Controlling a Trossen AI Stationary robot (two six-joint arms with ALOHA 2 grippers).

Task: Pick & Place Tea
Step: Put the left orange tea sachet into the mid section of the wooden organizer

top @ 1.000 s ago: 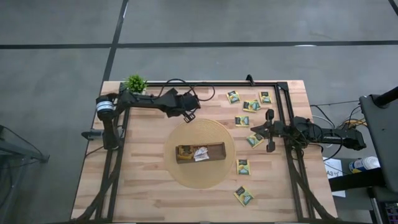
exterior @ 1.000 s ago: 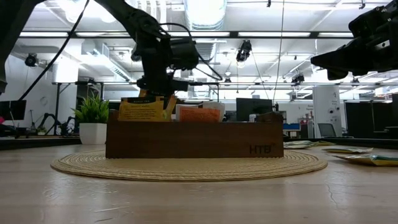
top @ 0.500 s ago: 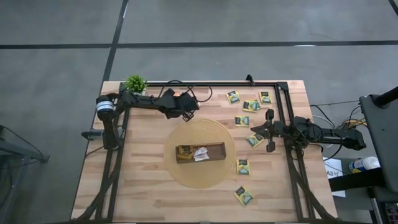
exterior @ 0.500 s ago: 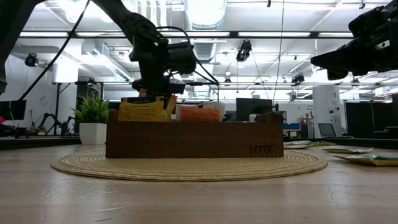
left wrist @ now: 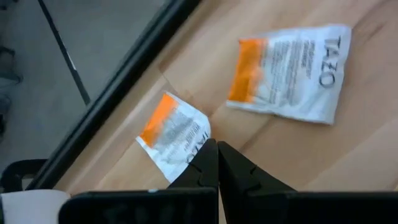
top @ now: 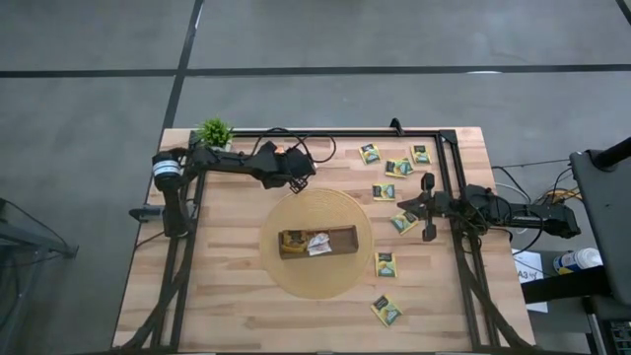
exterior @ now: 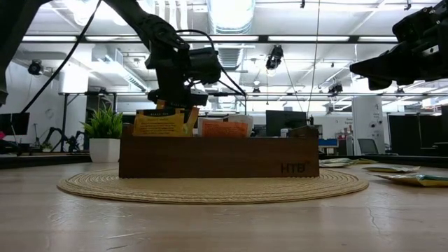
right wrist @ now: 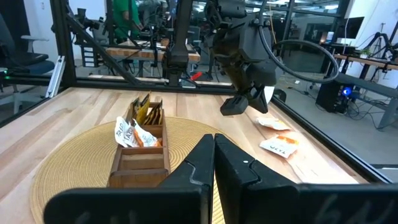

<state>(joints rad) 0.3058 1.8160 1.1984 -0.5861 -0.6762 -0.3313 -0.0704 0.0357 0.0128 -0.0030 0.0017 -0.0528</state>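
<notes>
The long brown wooden tray (top: 340, 240) lies on a round woven mat (top: 296, 281) at mid-table. In it stand a yellow sachet (top: 291, 240) and white-and-orange ones (top: 317, 244). My left gripper (top: 299, 177) is shut and hangs in the air past the mat's far edge. Below it, two white-and-orange sachets (left wrist: 174, 132) (left wrist: 289, 74) lie flat on the table. My right gripper (top: 404, 209) is shut and waits raised at the mat's right, beside a dark green sachet (top: 402, 223). Several more green-and-yellow sachets (top: 397, 166) lie flat on the right half.
A small potted plant (top: 214, 131) stands at the far left corner. A black frame rail (top: 325, 132) runs along the far edge, with more rails down both sides. Loose sachets lie near the mat's right (top: 385, 263) and toward the near edge (top: 386, 310). Bare wood shows on the near left.
My left gripper barely moved and stayed just past the mat's far edge. Its fingers stayed shut. The right arm, the tray and the sachets have kept their places.
</notes>
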